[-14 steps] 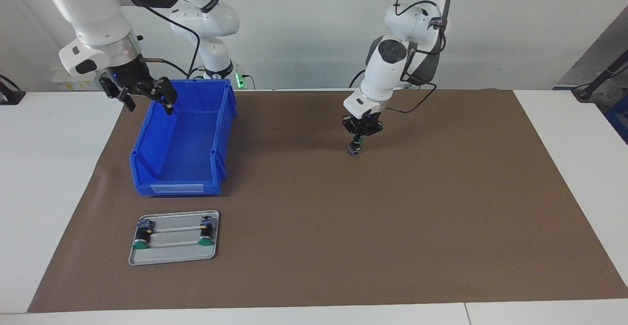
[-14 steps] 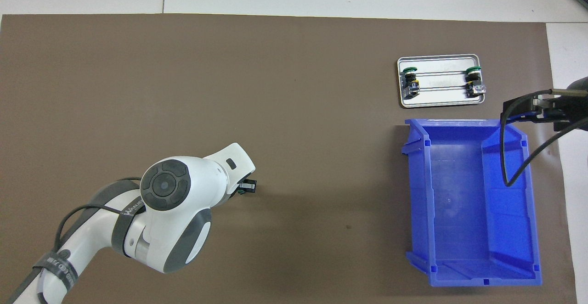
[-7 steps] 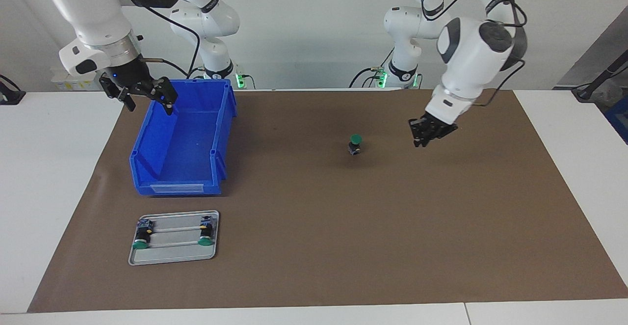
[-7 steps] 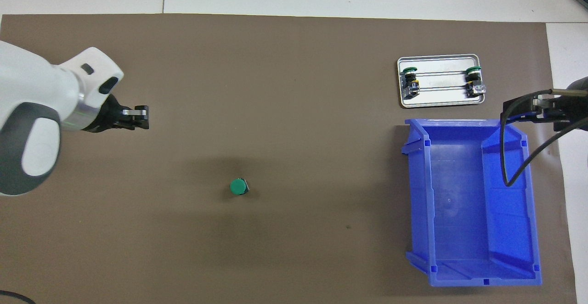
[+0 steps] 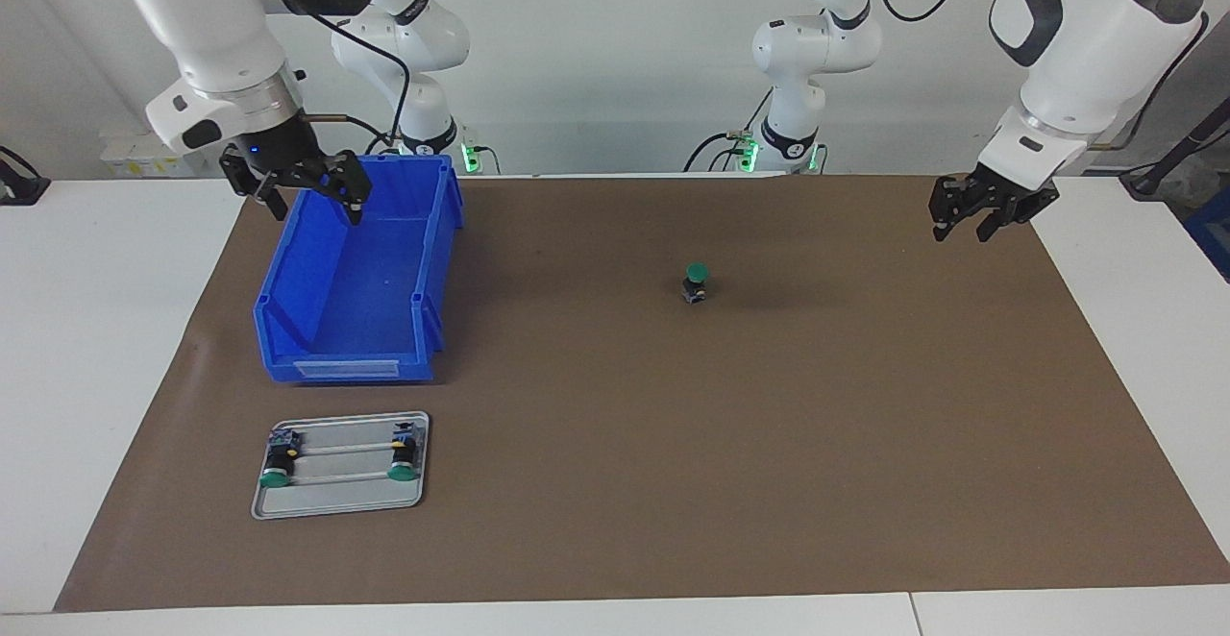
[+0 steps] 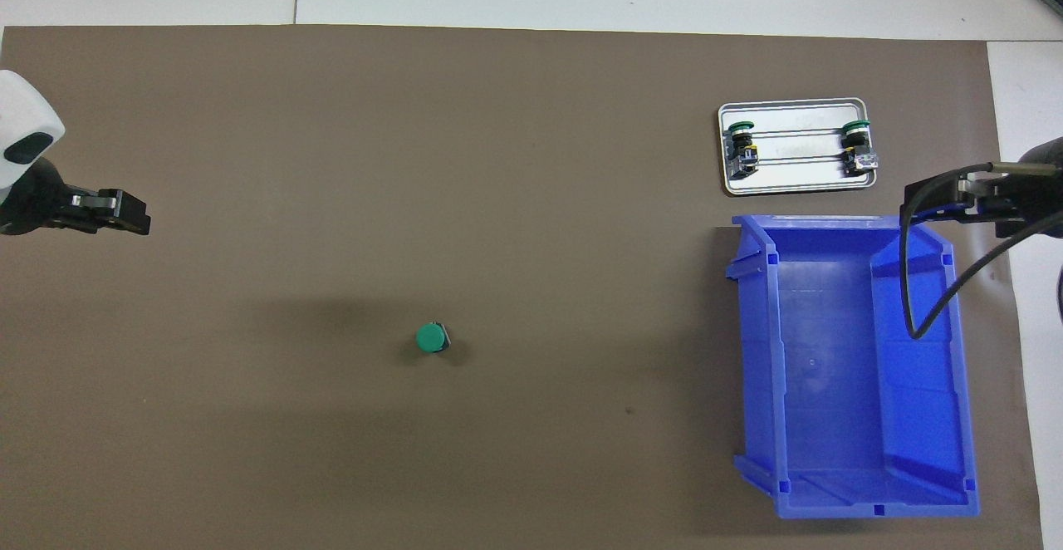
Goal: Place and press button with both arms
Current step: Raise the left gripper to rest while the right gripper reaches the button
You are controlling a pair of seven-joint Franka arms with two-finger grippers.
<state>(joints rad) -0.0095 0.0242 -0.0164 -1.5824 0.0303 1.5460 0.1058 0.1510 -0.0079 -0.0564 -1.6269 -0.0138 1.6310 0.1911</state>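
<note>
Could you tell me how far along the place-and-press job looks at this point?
Placing looks done: one button stands upright, green cap up, alone on the brown mat. Nothing is in hand: the left gripper hangs open over the mat's edge, the right gripper open over the blue bin. Pressing remains; two buttons still lie in the tray.

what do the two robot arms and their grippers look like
Both arms are glossy white with rounded segments and dark grey joint caps, and black cables loop along them. The right arm carries a silvery ring above its black right gripper. The left arm ends in a matching black left gripper with short fingers.
</note>
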